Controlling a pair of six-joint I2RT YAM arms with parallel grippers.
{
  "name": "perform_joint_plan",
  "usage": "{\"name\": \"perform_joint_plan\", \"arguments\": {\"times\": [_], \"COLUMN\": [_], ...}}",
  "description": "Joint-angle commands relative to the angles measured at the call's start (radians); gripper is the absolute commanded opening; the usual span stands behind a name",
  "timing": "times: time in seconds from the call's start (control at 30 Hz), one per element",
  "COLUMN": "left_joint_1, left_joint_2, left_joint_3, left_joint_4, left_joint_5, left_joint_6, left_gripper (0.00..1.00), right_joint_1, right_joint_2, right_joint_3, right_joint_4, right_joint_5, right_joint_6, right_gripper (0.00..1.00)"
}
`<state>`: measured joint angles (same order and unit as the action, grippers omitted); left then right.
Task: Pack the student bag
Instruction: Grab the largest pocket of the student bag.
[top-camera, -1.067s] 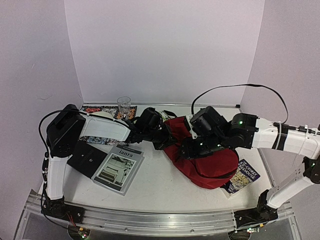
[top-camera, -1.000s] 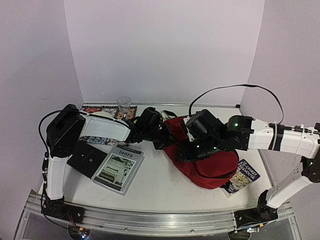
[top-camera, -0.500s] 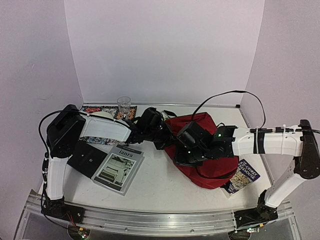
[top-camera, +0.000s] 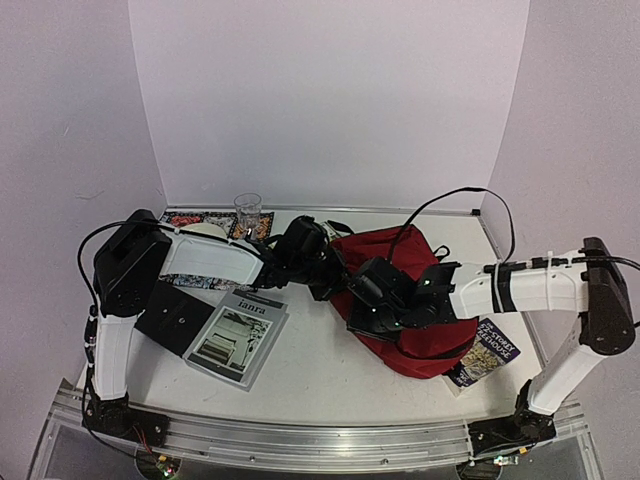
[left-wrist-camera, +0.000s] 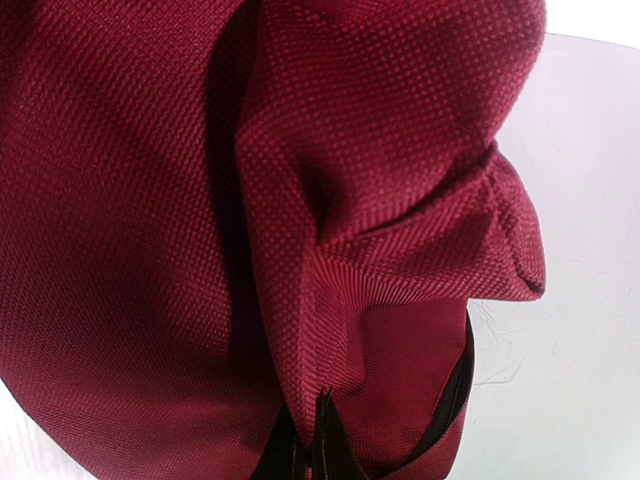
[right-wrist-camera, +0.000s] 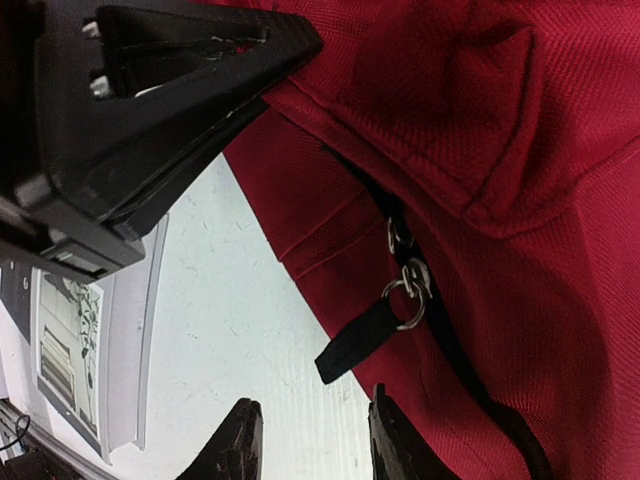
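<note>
A white table (top-camera: 320, 380) boxed in by lilac walls carries the student bag (top-camera: 425, 345). The bag lies right of centre, its near right corner over a paperback (top-camera: 482, 357). The left gripper (left-wrist-camera: 312, 452) is pressed together at the bag's left edge, apparently pinching a fold of red fabric, though the contact sits at the frame's edge. The right gripper (right-wrist-camera: 312, 445) hovers spread above the tabletop, just beside the bag's black zip pull (right-wrist-camera: 358, 345), empty. A magazine (top-camera: 238, 338) lies well to the left.
</note>
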<state>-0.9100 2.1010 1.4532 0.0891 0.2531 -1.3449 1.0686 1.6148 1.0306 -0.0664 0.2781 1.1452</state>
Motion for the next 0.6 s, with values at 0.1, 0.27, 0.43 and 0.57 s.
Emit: {"name": "perform_joint_plan", "arguments": {"times": [0.1,0.27,0.43,0.57], "left_joint_1": [-0.012,-0.015,-0.014,-0.01], "left_joint_2": [-0.083,-0.085,-0.087,-0.084], "left_joint_3": [0.031,0.032,0.027,0.029], "left_joint_4": [0.078,0.078,0.078,0.078], "left_joint_5": [-0.007,-0.007,-0.012,-0.023], "left_joint_6": [-0.022,-0.019,-0.013,0.006], "left_gripper": [0.0,0.0,0.0,0.0], "right_joint_1": [-0.012,-0.012,-0.012,-0.012], "right_joint_2": [0.046,0.064,0.04,-0.02], "right_joint_3": [0.004,0.002,-0.005,-0.043], "right_joint_4": [0.006,0.022,0.033,0.034], "right_joint_5": [0.079,0.092,0.099,0.084], "right_joint_6": [0.039,0.029,-0.013,-0.039], "right_gripper": [0.37,0.26,0.01,0.0]}}
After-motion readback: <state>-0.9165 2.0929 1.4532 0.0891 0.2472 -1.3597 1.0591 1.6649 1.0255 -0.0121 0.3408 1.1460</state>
